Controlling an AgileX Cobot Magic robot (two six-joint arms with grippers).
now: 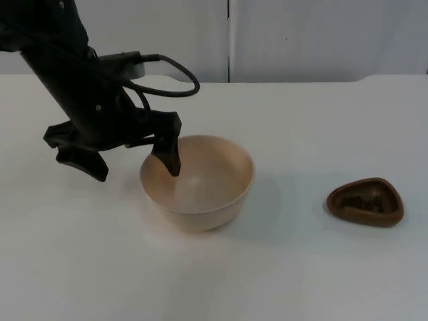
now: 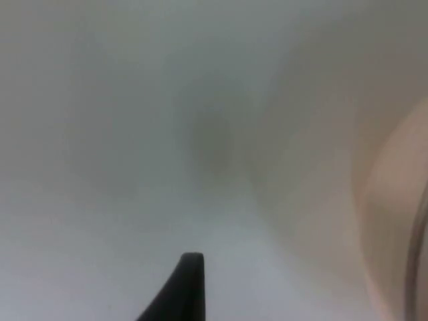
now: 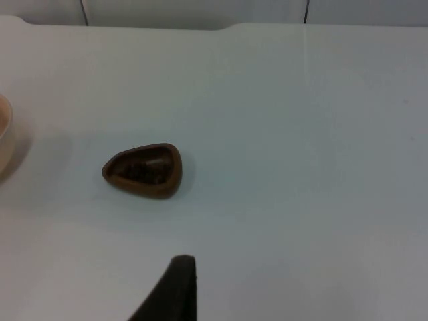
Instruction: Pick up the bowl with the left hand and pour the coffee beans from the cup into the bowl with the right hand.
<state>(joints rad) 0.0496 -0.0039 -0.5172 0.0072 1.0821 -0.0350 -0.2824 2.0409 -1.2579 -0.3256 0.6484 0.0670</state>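
Observation:
A cream bowl (image 1: 198, 182) stands on the white table near the middle. My left gripper (image 1: 134, 166) is open and low at the bowl's left rim: one finger (image 1: 171, 157) reaches inside the bowl, the other (image 1: 85, 162) is outside on the left. The left wrist view is blurred, with the bowl's wall (image 2: 394, 221) close beside a black fingertip (image 2: 187, 281). A brown teardrop-shaped cup (image 1: 366, 201) with dark coffee beans sits at the right. My right gripper (image 3: 184, 294) waits well above the table, apart from the cup (image 3: 143, 170).
The grey partition wall (image 1: 301, 37) closes off the table at the back. Bare white table (image 1: 294, 267) lies between the bowl and the cup and along the front. The bowl's edge (image 3: 4, 137) also shows in the right wrist view.

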